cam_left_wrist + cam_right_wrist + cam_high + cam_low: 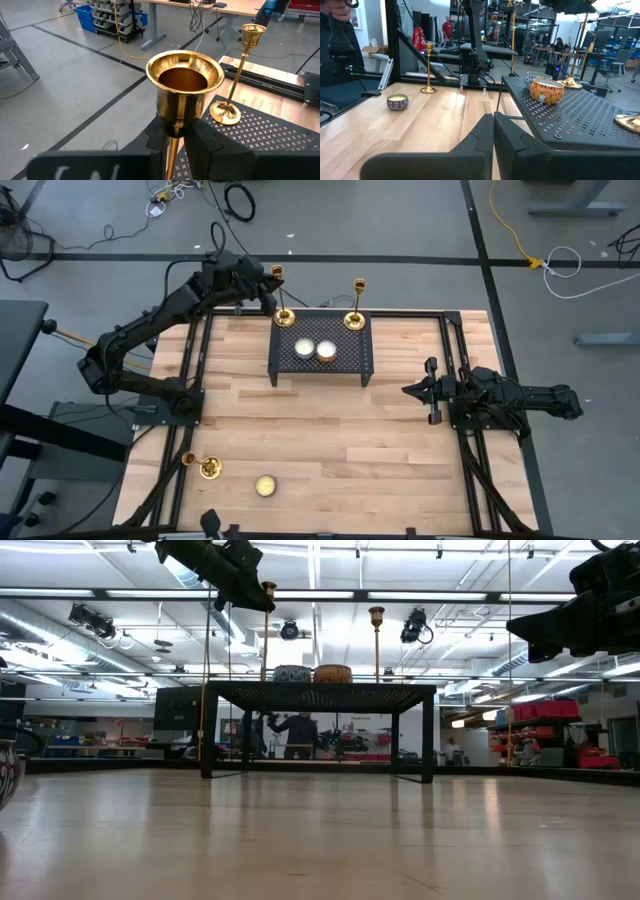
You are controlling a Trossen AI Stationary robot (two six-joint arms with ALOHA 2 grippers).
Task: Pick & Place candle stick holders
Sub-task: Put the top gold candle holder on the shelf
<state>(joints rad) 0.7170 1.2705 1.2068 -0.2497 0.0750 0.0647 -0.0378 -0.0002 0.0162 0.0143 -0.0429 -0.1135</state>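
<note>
A black mesh rack (322,370) stands at the table's far middle. Two gold candle stick holders stand at its far edge. My left gripper (270,288) is shut on the left one (283,305), whose cup (185,82) fills the left wrist view. The second one (356,305) stands free on its round base, also seen in the left wrist view (235,75). A third holder (205,467) stands on its base at the table's near left. My right gripper (408,390) is shut at the table's right side, holding nothing. My left gripper pinches the holder's thin stem (172,142) just below the cup, between its two fingers. The fingers come almost level from the table's far left and lie across the stem. The holder stands upright, with its round base (285,317) on the rack's far left corner.
Two candle tins (315,350) sit side by side on the rack's mesh top. Another tin (266,485) sits on the wood near the third holder. Black frame rails run along the table's left and right sides. People (298,730) move in the room behind.
</note>
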